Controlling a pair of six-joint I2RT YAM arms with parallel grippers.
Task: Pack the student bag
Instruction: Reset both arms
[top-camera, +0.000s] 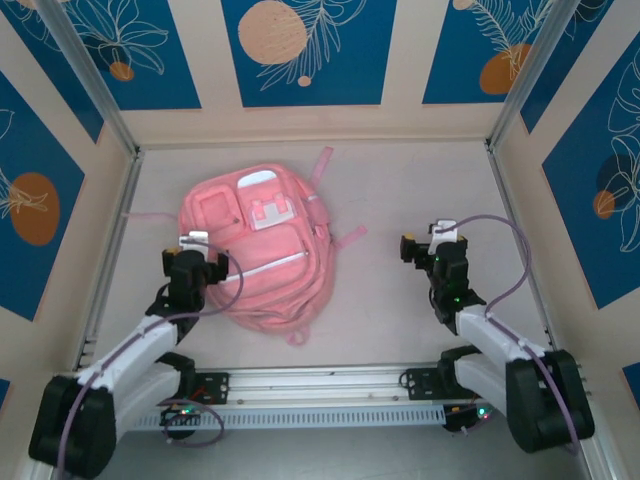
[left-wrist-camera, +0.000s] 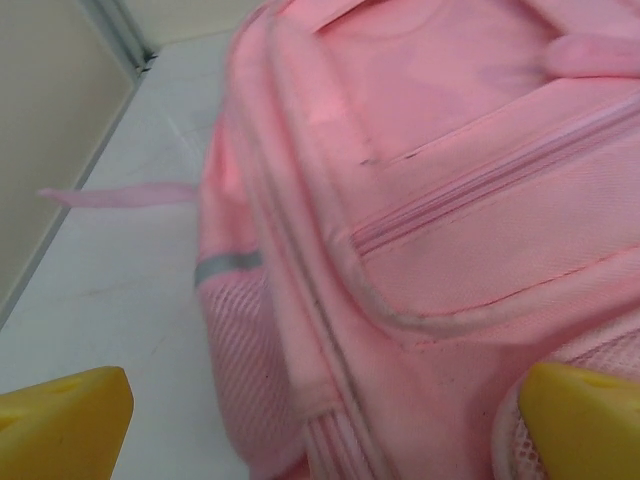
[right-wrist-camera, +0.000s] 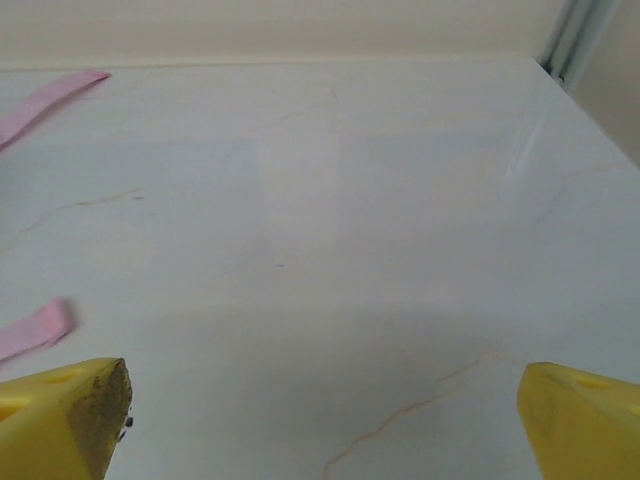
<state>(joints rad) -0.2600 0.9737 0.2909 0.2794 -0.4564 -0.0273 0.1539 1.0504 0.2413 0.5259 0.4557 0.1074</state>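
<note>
**Top external:** Nearest the camera, at the bottom edge, the left arm (top-camera: 120, 365) and the right arm (top-camera: 500, 350) are seen bolted side by side. Both are stretched forward over the surface (top-camera: 400, 190). The student bag (top-camera: 265, 250) is laid flat on the surface left of centre, with its front pockets facing up. Its straps are trailed out to the left, the far side and the right. The left claw (top-camera: 195, 248) is placed at the bag's near-left edge and is spread. The right claw (top-camera: 432, 240) is held over bare surface, well apart from the bag on its right side, and is also spread.

**Left wrist:** Two yellow fingertips (left-wrist-camera: 65, 420) are seen at the bottom corners, set wide apart with nothing pinched. The student bag (left-wrist-camera: 450, 200) is found directly ahead, close up. A zip (left-wrist-camera: 480, 190) is run across its pocket, and a grey strip (left-wrist-camera: 228, 265) is sewn above a mesh side pocket (left-wrist-camera: 240, 370). The right-hand fingertip seems to be set over the fabric, but contact cannot be told. A pink strap (left-wrist-camera: 120, 193) is laid on the surface at the left.

**Right wrist:** Yellow fingertips (right-wrist-camera: 70, 410) are spread at the bottom corners, with nothing gripped between them. Dark grime is seen on the left one. Pale bare surface (right-wrist-camera: 350, 200) is seen ahead. Two strap ends (right-wrist-camera: 50, 100) are laid at the left edge.
</note>
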